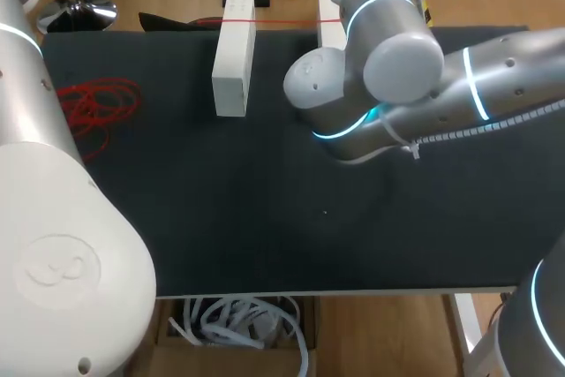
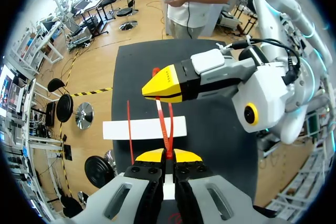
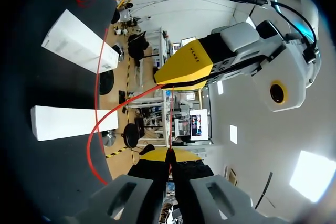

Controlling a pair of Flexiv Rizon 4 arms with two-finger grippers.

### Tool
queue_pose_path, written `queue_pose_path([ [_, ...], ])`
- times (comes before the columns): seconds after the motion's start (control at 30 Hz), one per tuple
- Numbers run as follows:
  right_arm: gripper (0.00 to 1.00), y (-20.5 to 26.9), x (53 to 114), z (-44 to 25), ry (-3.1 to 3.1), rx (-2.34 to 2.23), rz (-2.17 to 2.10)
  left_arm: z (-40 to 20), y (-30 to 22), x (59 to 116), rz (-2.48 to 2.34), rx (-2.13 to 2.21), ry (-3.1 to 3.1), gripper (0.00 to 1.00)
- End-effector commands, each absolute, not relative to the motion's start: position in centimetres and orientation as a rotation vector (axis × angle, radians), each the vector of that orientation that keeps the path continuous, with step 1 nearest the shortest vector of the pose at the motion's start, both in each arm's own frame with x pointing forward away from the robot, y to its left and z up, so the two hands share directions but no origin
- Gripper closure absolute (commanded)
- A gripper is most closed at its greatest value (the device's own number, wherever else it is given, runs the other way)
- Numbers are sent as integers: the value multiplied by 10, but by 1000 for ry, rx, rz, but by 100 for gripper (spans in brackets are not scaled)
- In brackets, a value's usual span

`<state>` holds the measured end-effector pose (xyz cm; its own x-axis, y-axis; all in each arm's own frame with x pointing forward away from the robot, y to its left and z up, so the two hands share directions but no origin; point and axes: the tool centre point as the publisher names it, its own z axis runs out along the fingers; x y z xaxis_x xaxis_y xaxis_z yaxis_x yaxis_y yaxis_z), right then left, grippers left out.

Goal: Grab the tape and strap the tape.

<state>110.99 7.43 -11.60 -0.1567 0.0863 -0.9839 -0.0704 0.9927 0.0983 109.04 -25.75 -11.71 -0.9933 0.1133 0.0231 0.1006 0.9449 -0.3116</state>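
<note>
Red tape (image 2: 167,135), a thin flat strap, runs taut between two yellow-tipped grippers above the far middle of a black table (image 1: 265,218). The left gripper (image 2: 167,155) is clamped tight on the strap, its two tips pressed together with the red line pinched between them. The right gripper (image 3: 169,154) is likewise closed on the strap a little further along, its tips facing the left one's. From there the strap curves away in a loose loop and passes over a white block (image 1: 234,64) lying on the table. A second white block (image 1: 331,31) lies just to its right. A tangle of spare strap (image 1: 97,103) sits at the far left. From above, both grippers are out of view, so their height over the blocks is unclear. The strap looks very light, limp and probably smooth. It will likely sag or twist wherever it is slack, and could slide through a loose pinch. Pinching it across its flat face, close to the working section and under gentle tension, seems the safest hold
</note>
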Motion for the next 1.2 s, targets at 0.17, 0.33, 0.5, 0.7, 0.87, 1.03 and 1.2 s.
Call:
queue_pose_path([
  [0.17,100,76,1112,-114,1731,13,132,-115,-258,1091,476,-168,-3056,100],
  [0.33,100,79,1111,-115,1735,4,140,-115,-258,1091,476,-168,-3056,100],
  [0.5,100,80,1112,-114,1734,-1,143,-115,-258,1091,476,-168,-3056,100],
  [0.7,100,75,1110,-112,1730,2,136,-115,-258,1091,476,-168,-3056,100],
  [0.87,100,71,1109,-113,1730,13,124,-115,-258,1091,476,-168,-3056,100],
  [1.03,100,69,1110,-113,1732,14,119,-115,-258,1091,476,-168,-3056,100],
  [1.2,100,74,1111,-113,1727,5,121,-115,-258,1091,476,-168,-3056,100],
])
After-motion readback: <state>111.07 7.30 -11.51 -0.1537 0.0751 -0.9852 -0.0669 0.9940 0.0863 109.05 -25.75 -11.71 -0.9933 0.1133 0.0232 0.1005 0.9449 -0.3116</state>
